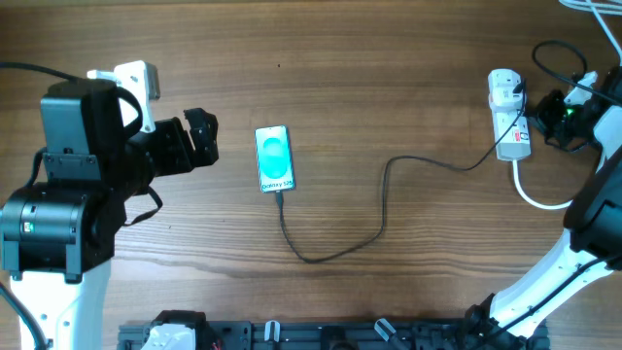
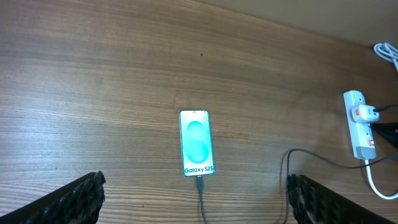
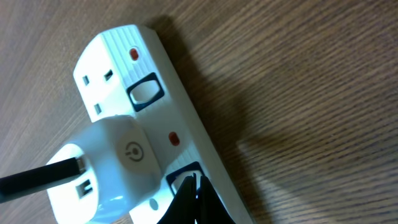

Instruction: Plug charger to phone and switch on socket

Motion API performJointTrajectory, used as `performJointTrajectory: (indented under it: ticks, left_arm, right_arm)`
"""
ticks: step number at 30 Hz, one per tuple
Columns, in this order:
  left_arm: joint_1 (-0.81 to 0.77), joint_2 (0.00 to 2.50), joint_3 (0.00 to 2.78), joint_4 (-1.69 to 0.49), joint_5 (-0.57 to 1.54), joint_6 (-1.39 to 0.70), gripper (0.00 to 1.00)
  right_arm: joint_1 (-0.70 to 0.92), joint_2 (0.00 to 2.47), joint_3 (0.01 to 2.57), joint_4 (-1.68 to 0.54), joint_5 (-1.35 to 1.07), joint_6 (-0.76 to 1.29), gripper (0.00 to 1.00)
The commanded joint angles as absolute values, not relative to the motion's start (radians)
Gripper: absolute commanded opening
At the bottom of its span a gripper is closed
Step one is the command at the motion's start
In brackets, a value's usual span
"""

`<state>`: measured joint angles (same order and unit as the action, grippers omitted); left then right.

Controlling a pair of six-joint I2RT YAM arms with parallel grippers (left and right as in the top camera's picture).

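Looks like the switch-on step. Charger already in phone, running right of phone to socket. Right gripper pinched shut, tip at switch; next, push down gently. Left gripper wide, empty, left of phone.

This looks like a robotics lab bench, not a home or an office. A plain wood-grain table holds a phone (its screen shows a shop-style "Galaxy S25" picture). Left of the phone stands a bulky black-and-white robot arm, and far to the right of the phone a second arm bends in from the table's edge. Below the phone, along the near edge, runs a black rail with clips. Well right of the phone lies a white power strip, joined to the phone by a thin black cable.
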<state>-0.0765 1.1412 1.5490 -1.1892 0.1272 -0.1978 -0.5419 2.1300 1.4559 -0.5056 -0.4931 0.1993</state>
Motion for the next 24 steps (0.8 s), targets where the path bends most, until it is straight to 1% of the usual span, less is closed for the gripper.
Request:
performJointTrajectory:
  ticks: [1,5,24]
  left_arm:
    - [-0.076,1.145,1.545,-1.187,0.121,-0.195,1.00]
    - [-0.076,1.145,1.545,-1.187,0.121,-0.195,1.00]
    - [-0.076,1.145,1.545,-1.187,0.121,-0.195,1.00]
  right_arm:
    - [-0.537,2.154,1.472,-0.487,-0.483,0.181,0.04]
    - [-0.516,2.154,1.471,-0.487,-0.482,0.133,0.04]
    - [-0.447,2.154,1.420,-0.509,-0.410,0.133,0.04]
